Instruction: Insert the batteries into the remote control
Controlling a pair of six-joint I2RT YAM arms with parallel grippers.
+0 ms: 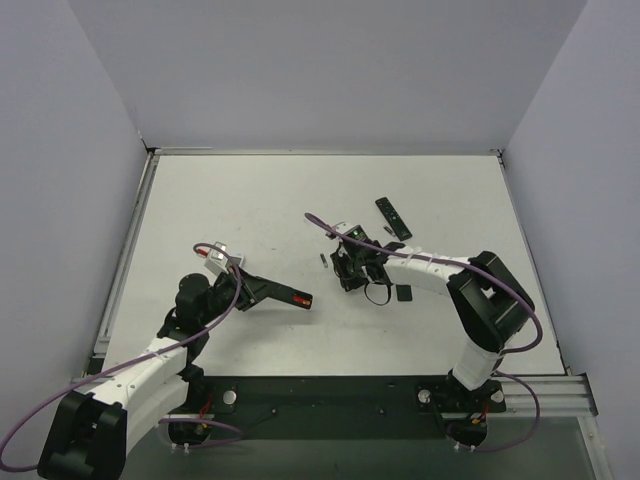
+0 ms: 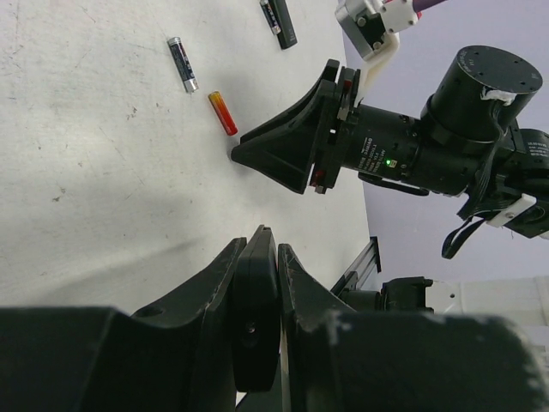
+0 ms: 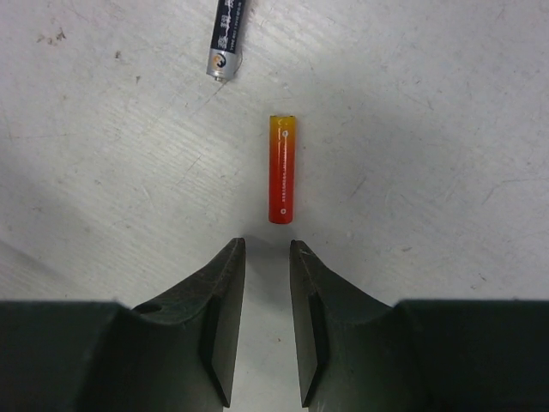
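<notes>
1 red battery (image 3: 283,170) beyond right claw (image 3: 267,246)

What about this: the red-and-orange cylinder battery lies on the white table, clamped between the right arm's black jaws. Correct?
Not clamped. The red-and-orange cylinder battery lies on the white table just ahead of the right arm's black jaws, which stand apart and empty, as the right wrist view shows.
</notes>
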